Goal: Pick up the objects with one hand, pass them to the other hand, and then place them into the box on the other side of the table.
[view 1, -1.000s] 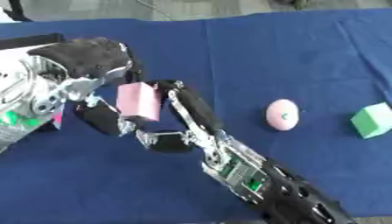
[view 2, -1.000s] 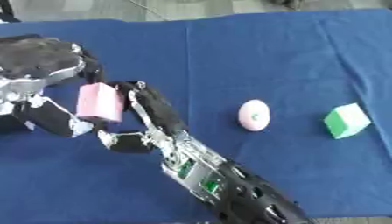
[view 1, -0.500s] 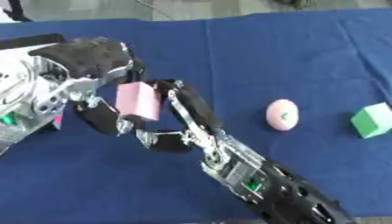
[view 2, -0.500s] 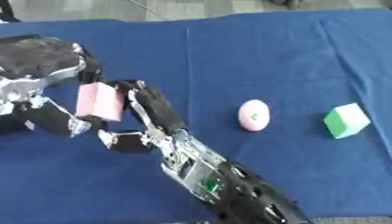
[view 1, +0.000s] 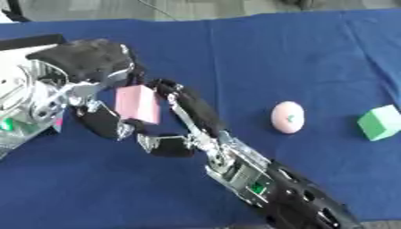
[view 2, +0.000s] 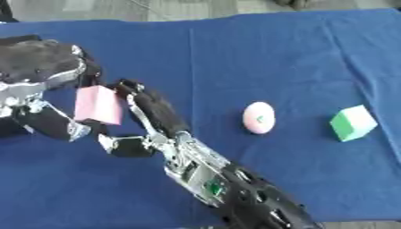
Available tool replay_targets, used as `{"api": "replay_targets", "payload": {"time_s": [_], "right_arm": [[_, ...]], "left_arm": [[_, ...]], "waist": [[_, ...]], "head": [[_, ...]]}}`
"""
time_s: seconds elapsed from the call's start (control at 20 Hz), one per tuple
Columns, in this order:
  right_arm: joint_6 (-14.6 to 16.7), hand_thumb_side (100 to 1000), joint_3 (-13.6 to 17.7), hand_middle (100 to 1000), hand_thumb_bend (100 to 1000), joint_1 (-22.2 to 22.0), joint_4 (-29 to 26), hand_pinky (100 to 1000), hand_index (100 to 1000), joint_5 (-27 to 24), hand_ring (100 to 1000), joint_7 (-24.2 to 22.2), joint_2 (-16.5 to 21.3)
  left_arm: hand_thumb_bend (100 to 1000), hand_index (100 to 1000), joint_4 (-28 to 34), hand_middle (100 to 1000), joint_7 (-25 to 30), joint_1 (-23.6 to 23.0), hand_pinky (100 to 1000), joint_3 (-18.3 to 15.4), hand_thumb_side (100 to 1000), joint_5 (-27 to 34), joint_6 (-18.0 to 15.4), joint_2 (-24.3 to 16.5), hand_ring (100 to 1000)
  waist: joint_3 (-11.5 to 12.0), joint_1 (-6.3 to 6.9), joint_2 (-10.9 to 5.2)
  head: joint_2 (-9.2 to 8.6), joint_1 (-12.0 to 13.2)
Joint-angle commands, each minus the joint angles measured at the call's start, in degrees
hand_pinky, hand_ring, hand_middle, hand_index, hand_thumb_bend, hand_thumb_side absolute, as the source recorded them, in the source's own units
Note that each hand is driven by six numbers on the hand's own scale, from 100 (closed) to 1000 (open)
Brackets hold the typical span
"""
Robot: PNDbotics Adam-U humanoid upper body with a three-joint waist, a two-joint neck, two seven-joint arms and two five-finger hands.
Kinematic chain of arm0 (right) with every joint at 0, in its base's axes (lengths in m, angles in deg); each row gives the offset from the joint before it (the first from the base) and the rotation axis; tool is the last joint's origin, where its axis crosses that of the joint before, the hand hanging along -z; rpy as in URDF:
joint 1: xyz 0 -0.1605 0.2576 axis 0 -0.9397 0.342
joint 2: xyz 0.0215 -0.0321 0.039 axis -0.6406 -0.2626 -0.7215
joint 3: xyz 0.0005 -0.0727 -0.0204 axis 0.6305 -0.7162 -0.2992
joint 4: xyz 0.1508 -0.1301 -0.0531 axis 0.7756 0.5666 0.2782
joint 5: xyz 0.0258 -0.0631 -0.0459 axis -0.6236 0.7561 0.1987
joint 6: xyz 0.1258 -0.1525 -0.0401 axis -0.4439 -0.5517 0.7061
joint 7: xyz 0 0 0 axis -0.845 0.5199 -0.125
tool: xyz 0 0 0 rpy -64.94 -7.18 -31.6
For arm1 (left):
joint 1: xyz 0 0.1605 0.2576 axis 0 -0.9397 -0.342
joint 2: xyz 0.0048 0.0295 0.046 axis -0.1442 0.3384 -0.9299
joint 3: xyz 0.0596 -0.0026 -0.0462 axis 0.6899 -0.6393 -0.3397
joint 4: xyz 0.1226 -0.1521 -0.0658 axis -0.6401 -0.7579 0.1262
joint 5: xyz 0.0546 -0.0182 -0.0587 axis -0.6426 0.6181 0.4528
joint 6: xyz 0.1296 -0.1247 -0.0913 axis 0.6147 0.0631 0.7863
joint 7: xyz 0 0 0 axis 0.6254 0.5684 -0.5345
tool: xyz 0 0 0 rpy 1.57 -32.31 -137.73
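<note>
Pink block (view 1: 138, 103) pinched betw. left hand (view 1: 86, 85) and right hand (view 1: 184, 120), both curled on it, above blue cloth (view 1: 235, 49). Pink egg (view 1: 287, 117), green cube (view 1: 381, 122) lie to right.

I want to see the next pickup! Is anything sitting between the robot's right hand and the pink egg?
Nothing visible. Only bare blue cloth lies between the right hand and the pink egg. That hand touches a pink block.

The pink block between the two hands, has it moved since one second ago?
No. The pink block keeps the same place relative to the pink egg-shaped thing and the green cube on the blue cloth.
</note>
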Motion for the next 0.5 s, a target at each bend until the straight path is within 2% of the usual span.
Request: {"api": "replay_targets", "payload": {"time_s": [0.05,0.3,0.5], "right_arm": [[-0.21,383,-0.06,787,185,0.53,-0.30,839,896,1.18,767,-1.23,0.01],[-0.17,500,0.04,803,162,0.48,-0.43,843,909,2.12,782,-1.43,0.06],[-1.48,563,0.17,813,168,0.33,0.21,843,919,2.34,793,-1.40,0.11]], "left_arm": [[272,491,0.73,381,10.44,0.52,678,-1.58,100,-1.08,9.28,-1.78,549],[292,483,0.38,370,10.44,-0.18,674,-1.96,100,-1.87,7.66,-2.35,542],[297,481,1.10,368,10.44,-1.14,675,-2.92,100,-1.80,6.72,-3.75,543]], "waist": [[-0.01,0.05,-1.16],[-0.08,0.03,-1.11],[-0.15,0.02,-1.09]], "head": [[-0.45,0.01],[-0.49,-0.03],[-0.41,0.08]]}}
